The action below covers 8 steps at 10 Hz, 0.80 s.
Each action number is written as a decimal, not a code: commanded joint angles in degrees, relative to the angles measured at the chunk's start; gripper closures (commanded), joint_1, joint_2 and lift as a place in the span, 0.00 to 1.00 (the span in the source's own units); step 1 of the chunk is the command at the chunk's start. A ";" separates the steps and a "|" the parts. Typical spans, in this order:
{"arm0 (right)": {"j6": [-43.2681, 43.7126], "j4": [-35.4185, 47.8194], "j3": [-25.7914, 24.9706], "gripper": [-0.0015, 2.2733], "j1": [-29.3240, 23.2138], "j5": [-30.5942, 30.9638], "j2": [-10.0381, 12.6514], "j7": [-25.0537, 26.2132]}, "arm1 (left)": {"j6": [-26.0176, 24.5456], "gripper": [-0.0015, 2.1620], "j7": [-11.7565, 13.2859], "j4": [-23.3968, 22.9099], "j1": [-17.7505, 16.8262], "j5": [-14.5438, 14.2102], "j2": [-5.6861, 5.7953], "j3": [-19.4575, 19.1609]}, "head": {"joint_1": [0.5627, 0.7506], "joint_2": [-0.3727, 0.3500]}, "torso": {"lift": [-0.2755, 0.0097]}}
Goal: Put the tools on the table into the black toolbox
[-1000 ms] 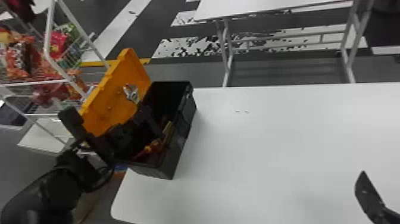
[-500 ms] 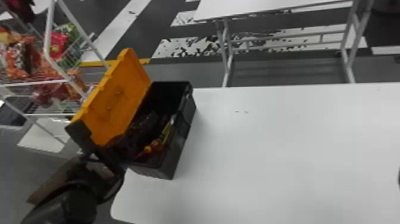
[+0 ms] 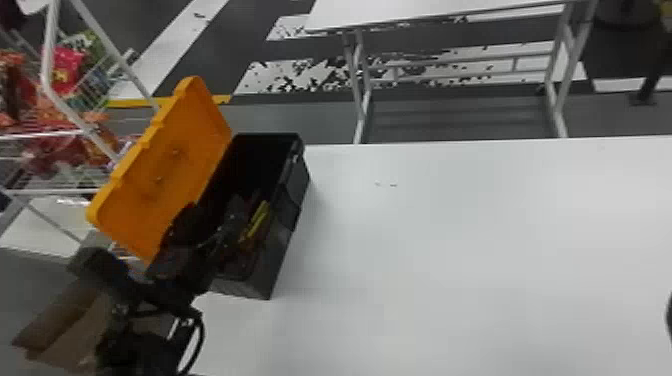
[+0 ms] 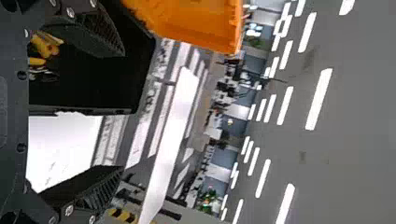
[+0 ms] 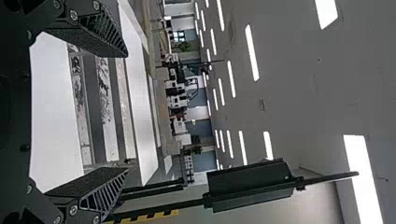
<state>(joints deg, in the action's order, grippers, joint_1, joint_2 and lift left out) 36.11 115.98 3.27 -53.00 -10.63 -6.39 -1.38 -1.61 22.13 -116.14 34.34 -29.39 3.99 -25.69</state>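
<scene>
One black toolbox, orange lid open, at the worktop's left edge, yellow tool inside. I list my left gripper by its near end, right gripper at the head view's right edge, both pincers spread apart.

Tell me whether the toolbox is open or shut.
Open: the orange lid is tipped back from the black toolbox, and a yellow tool shows inside.
</scene>
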 commanded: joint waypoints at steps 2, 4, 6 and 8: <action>-2.32 -1.28 -0.02 0.07 0.26 0.00 0.06 -1.35 | 20.81 0.02 -2.88 1.62 8.29 3.64 -0.04 6.88 | 0.70 0.91 | 0.70; -4.79 -2.42 0.07 0.07 0.88 0.09 0.06 -1.43 | 32.41 0.02 -7.45 6.10 10.49 8.39 0.14 12.68 | 0.70 0.89 | 0.70; -6.37 -2.60 0.07 0.07 0.88 0.09 0.06 -1.43 | 45.07 0.02 -14.39 11.02 11.45 15.42 0.93 18.75 | 0.70 0.84 | 0.70; -6.02 -2.60 2.00 0.07 0.70 0.17 0.50 -1.26 | 48.58 0.02 -21.25 12.34 12.60 18.76 1.28 23.06 | 0.70 0.78 | 0.70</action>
<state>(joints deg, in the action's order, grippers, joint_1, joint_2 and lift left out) 29.98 113.36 4.63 -52.23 -10.47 -6.07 -2.63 45.70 0.91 -104.06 46.60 -11.78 5.14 -3.87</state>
